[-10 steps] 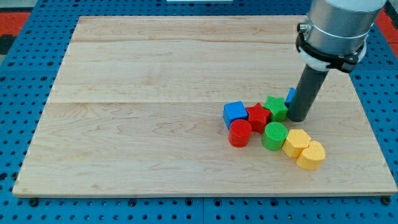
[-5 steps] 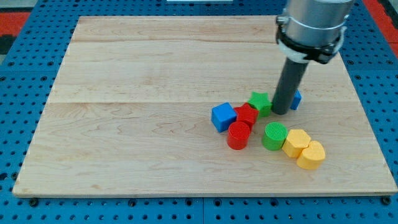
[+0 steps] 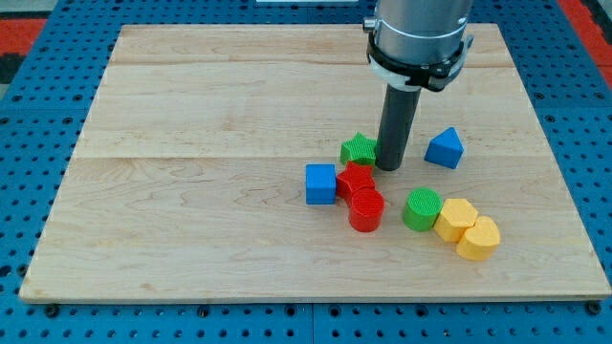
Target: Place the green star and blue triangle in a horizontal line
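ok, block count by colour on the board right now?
Blue: 2, cube, triangle
Red: 2, star-like block, cylinder
Green: 2, star, cylinder
Yellow: 2
Total: 8

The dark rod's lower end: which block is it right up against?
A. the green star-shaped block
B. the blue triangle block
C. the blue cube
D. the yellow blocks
A: my tip sits at the right edge of the green star-shaped block, while the blue triangle block stands apart on the view's right.
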Controlling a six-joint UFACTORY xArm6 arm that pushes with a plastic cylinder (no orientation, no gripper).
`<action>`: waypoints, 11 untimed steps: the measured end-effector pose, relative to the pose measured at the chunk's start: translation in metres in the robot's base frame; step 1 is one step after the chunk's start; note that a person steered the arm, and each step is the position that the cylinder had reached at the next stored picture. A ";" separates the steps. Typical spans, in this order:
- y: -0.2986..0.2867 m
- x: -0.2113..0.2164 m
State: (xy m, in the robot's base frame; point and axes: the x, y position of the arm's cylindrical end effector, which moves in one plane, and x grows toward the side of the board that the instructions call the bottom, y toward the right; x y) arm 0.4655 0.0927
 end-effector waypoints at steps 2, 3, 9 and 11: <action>0.109 0.034; 0.150 -0.015; 0.155 0.041; 0.190 0.100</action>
State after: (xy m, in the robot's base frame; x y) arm 0.5650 0.2823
